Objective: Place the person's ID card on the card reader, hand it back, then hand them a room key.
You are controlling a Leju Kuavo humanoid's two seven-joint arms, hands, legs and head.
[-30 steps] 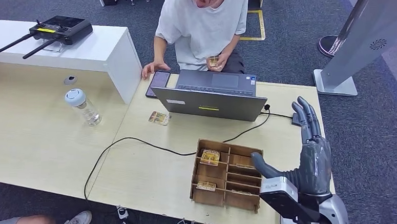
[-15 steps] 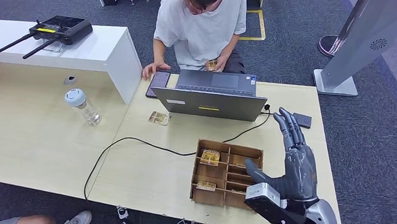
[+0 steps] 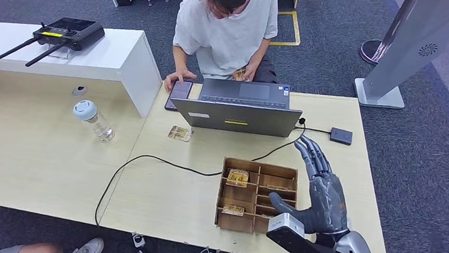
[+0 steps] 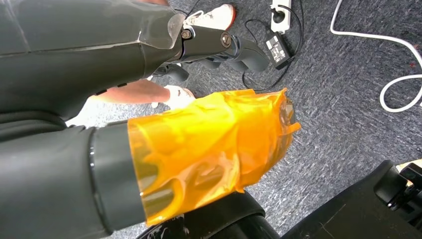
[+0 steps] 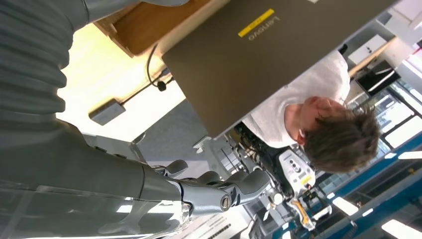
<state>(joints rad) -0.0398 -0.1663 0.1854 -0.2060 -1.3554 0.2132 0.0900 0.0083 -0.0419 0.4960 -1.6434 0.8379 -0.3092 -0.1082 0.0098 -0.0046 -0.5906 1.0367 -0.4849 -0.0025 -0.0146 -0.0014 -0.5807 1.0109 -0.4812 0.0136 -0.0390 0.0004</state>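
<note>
Desk scene, head view, left to right. White raised counter (image 3: 91, 55) at far left carries a black remote controller w/ two antennas (image 3: 61, 35). Just below it on the light wood table (image 3: 50, 164): clear bottle w/ pale cap (image 3: 94, 120), upright. Black cable (image 3: 154, 162) loops across the table from its near edge toward the laptop. Small card (image 3: 179, 133) lies flat on the table, just left of the laptop's near corner, apart from everything else; prob. the ID card, print too small to read. Dark phone (image 3: 179, 93) lies at the far table edge under the person's hand (image 3: 176, 78). Person in white T-shirt (image 3: 226, 28) sits across the table, other hand holding a small card-like item (image 3: 241, 73) behind the laptop (image 3: 238, 108), which is open w/ its lid back facing the robot. Wooden compartment box (image 3: 255, 197) sits near the table's front edge; cards lie in several compartments, e.g. far-left one (image 3: 237, 177). Right hand (image 3: 316, 197) hovers just right of the box, fingers extended and slightly apart, thumb out toward the box, holding nothing. Small black card reader (image 3: 340, 136) lies beyond the fingertips, wired toward the laptop. Grey stand base (image 3: 380, 95) on carpet, far right.

Left wrist view: left hand (image 4: 149, 45) hangs over the carpet; finger spread cannot be judged.
</note>
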